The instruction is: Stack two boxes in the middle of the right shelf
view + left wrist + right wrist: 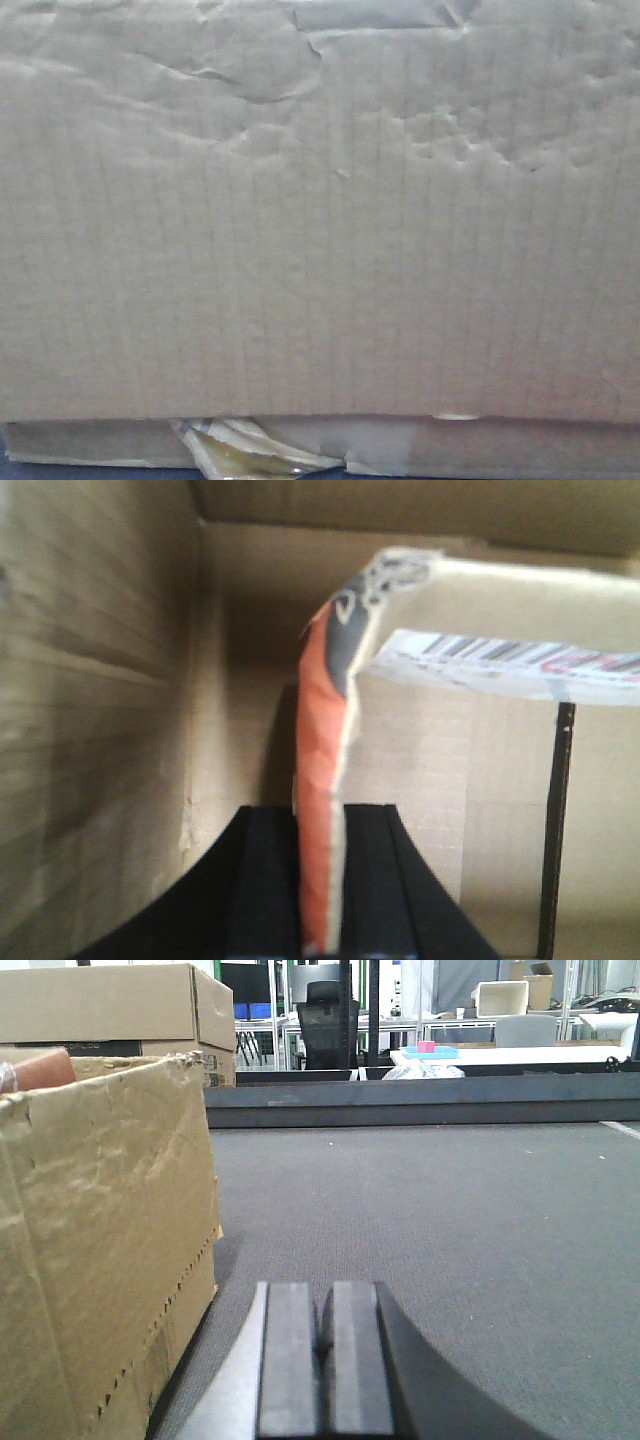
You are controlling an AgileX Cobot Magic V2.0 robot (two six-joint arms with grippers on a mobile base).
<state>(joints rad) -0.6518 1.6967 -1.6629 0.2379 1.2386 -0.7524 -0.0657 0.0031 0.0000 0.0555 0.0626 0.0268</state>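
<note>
The left gripper clamps an orange-printed cardboard flap, while the right gripper is clenched empty, a dented cardboard box at its left.

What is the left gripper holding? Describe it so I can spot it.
Inside the open box, beside the barcode label, a flap stands upright in the left gripper. Only it is printed orange and black.

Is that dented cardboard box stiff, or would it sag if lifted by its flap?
Probably soft: the box face is dented and creased. The flap pinched between the left fingers curves, so it may bend or tear. What shows of the inside is bare, so perhaps light.
</note>
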